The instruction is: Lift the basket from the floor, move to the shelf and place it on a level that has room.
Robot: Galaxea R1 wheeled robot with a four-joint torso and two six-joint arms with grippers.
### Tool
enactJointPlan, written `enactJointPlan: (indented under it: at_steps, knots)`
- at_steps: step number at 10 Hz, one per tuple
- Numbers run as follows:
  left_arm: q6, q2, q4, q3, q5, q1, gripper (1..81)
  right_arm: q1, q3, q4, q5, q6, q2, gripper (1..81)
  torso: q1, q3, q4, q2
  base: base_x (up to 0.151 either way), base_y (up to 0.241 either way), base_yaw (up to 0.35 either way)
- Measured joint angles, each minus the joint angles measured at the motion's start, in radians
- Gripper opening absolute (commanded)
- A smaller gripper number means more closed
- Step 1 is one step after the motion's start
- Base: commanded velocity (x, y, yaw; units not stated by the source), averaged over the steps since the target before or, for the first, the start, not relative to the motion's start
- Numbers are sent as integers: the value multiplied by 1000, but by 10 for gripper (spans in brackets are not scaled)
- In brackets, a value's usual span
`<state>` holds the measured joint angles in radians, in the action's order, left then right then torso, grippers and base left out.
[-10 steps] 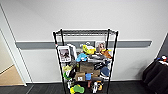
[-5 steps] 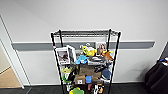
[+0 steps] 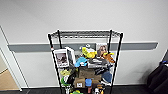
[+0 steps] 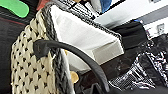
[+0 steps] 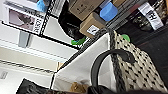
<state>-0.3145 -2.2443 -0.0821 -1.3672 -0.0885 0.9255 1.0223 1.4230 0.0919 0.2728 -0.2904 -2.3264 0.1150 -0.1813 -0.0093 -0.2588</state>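
The basket is seen close to both wrists, near the shelf; its woven walls look stiff and light (a judgement), and the dark loop handles are judged the best places to take hold; the left gripper is clamped on a handle, but whether the right one is cannot be told; the top level is seen bare above crowded lower tiers.

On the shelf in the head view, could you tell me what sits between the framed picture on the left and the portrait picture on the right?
In the head view, a yellow toy sits between the framed picture and the portrait picture on the shelf.
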Motion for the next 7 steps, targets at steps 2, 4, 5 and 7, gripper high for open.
enactJointPlan:
  at_steps: [2, 4, 5, 7]
  knots:
    - [0, 3, 0, 3, -1, 1, 10, 0, -3, 0, -1, 0, 0, 10, 0, 0, 0, 0, 123, 0, 0]
    - [2, 4, 0, 4, 1, -3, 10, 2, -5, 0, 3, 0, 0, 10, 0, 0, 0, 0, 96, 0, 0]
    - [3, 4, 0, 5, 4, -1, 10, 12, -12, 0, 15, 1, 3, 10, 0, 0, 0, 0, 90, 0, 0]
    - [3, 6, 0, 11, 13, 17, 10, 44, -25, -6, 29, 1, 19, 10, 0, 0, 0, 0, 90, 0, 0]
